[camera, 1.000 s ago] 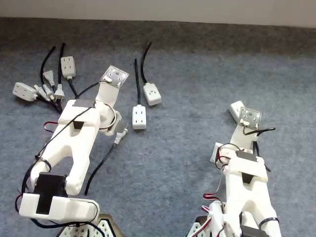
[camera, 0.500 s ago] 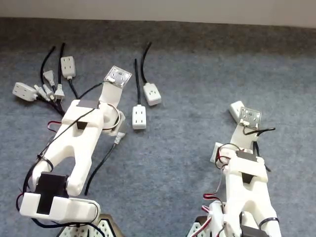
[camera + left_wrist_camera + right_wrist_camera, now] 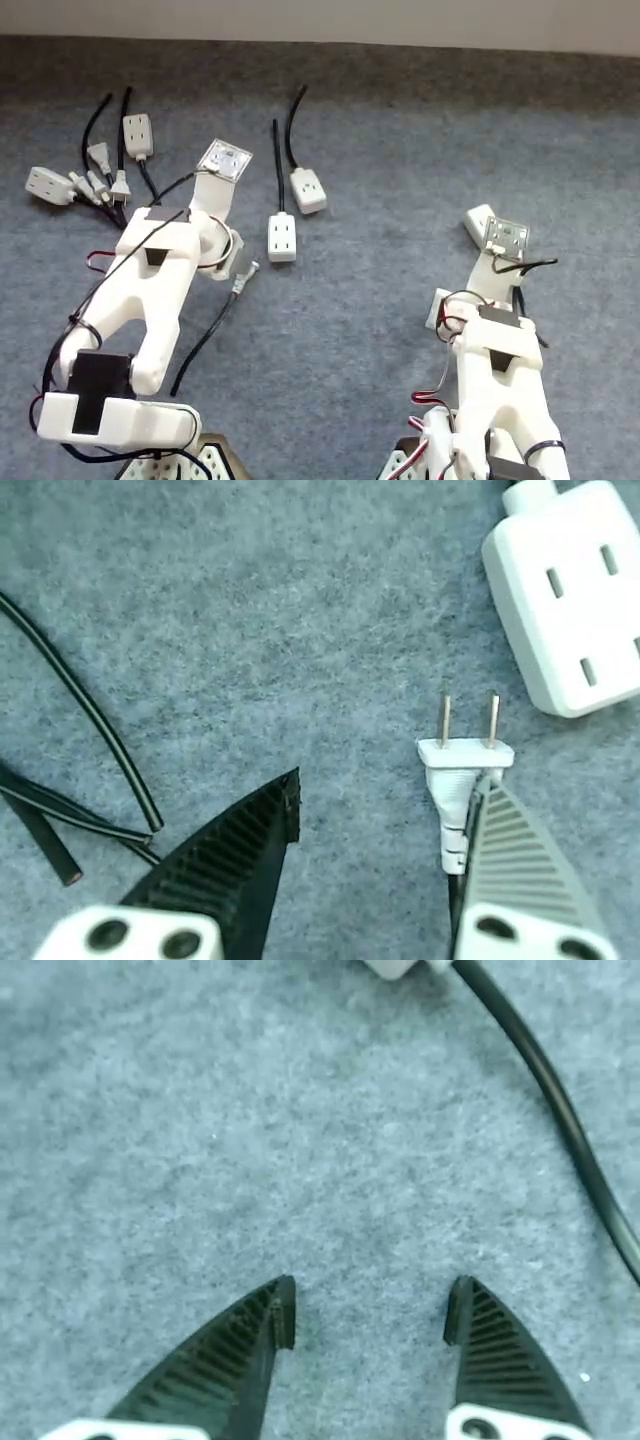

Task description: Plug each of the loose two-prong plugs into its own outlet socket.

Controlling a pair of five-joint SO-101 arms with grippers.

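Beside the left fingers (image 3: 240,850) — spread, empty — a plug (image 3: 462,770) lies, prongs toward a socket (image 3: 572,590); right fingers (image 3: 240,1350) also spread, empty.

No lettering, number, label or sign can be read on anything in view, neither on the plug (image 3: 463,770), the socket (image 3: 575,590) nor the arms (image 3: 150,290).

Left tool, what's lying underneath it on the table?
Under the open left tool lies grey carpet, with a two-prong plug by its pale finger, prongs toward a white socket. That finger covers the plug's cord.
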